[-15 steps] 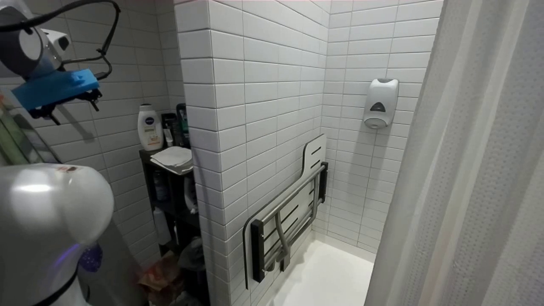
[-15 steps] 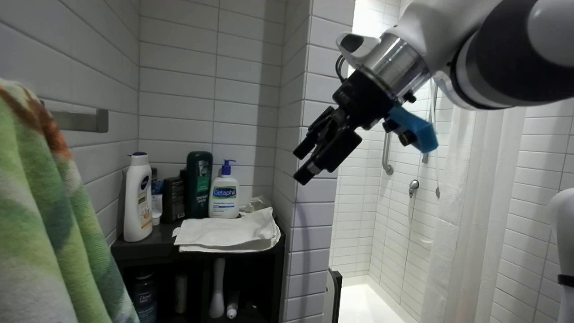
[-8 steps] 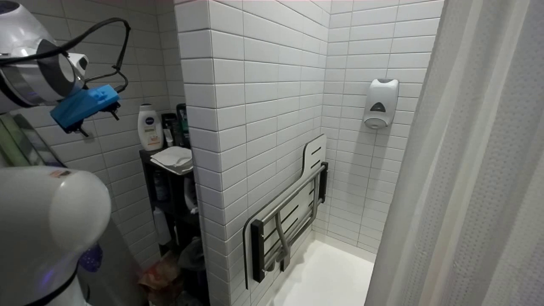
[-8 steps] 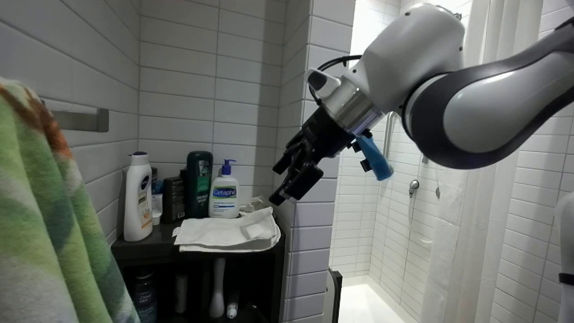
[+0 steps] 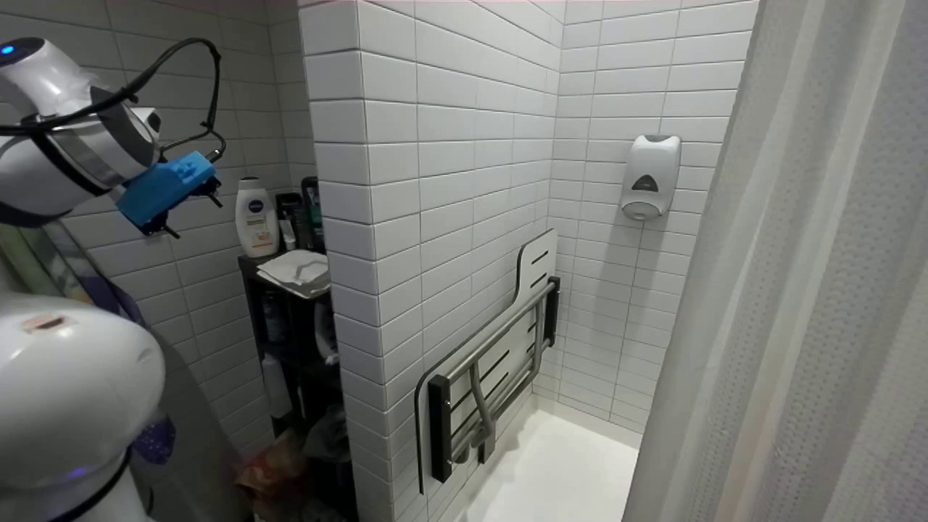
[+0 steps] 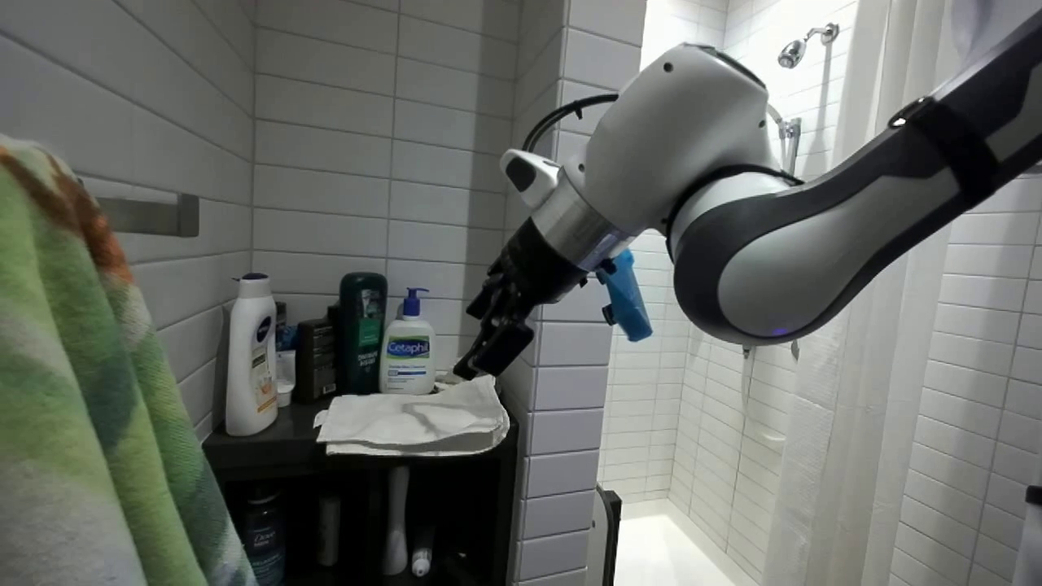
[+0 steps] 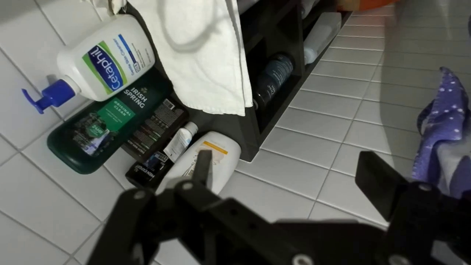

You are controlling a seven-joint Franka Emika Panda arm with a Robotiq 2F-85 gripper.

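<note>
Gripper [image 7: 289, 173] spread wide and empty, hanging in front of a dark shelf unit [image 6: 260, 448] in a white-tiled bathroom. On top of the unit, left to right in an exterior view: white lotion bottle [image 6: 252, 358], small dark containers [image 6: 316, 362], tall green bottle [image 6: 362, 334] and Cetaphil pump bottle [image 6: 407, 358], all upright and close together, with a folded white cloth [image 6: 415, 419] lying in front of the pump bottle. Judging by the empty gap, an approach to the crowded shelf top, with no grasp made. Next move probably calling for careful centring on a single item, with enough clearance from tight-packed neighbours. In the wrist view, a fingertip [image 7: 202, 165] overlapping the lotion bottle and masking part of its label; depth hard to judge, so contact impossible to confirm. Purple spotted fabric [image 7: 447, 125] cut off at the right edge of the same view. In an exterior view, pump bottle hidden behind a tiled partition [image 5: 435, 181], and fingers mostly masked by a blue bracket [image 5: 167, 190]. Small containers partly screened by one another; lower compartments of the unit lost largely in shadow.
</note>
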